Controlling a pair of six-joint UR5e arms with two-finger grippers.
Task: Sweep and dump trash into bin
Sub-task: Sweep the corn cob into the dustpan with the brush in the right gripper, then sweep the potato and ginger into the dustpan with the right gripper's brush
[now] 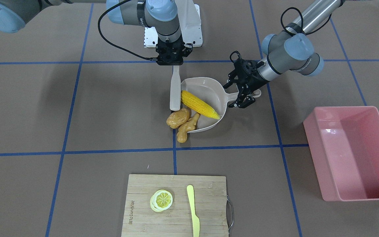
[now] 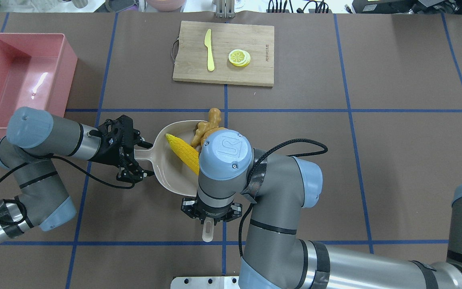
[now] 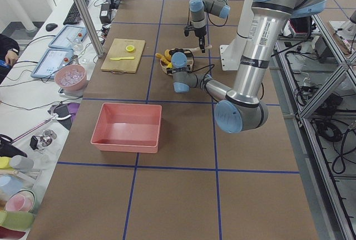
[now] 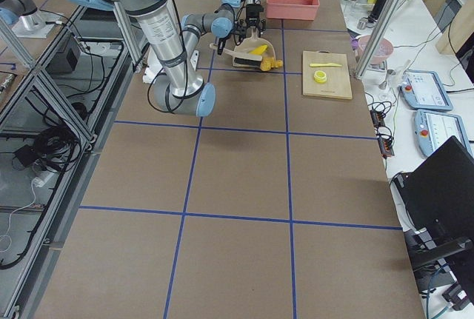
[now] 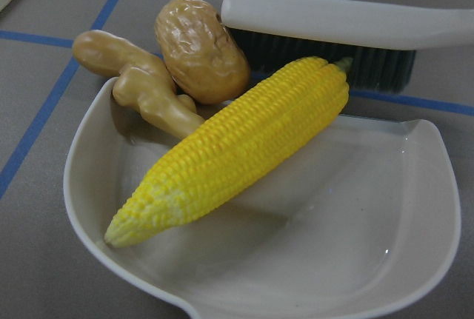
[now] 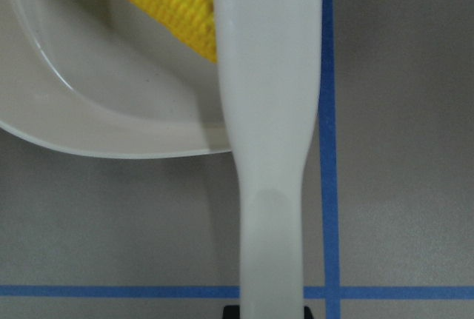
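Gripping the white plastic brush (image 1: pixel 175 92) in my right hand (image 1: pixel 170 62); my left hand (image 1: pixel 234 96) sits wide astride the beige dustpan (image 1: pixel 206 83) handle. The yellow corn cob (image 1: pixel 199 104) lies inside; brown potato (image 1: pixel 178 118), tan ginger root (image 1: pixel 187 128) at its lip. Likely light, slick; I'd lift by the handle.

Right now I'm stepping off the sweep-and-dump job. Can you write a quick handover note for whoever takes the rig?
Left tool: straddles the handle of the dustpan; I cannot confirm a firm grip.
Right tool: shut on the brush, whose head is at the pan's mouth.
Trash: the corn cob lies inside the pan. The ginger root is half over the lip. The potato is on the table beside it, by the brush head.
Bin: empty, off to the robot's left.
Done: corn in.
Left: sweep in the ginger and potato, then lift the pan and tip it into the bin.
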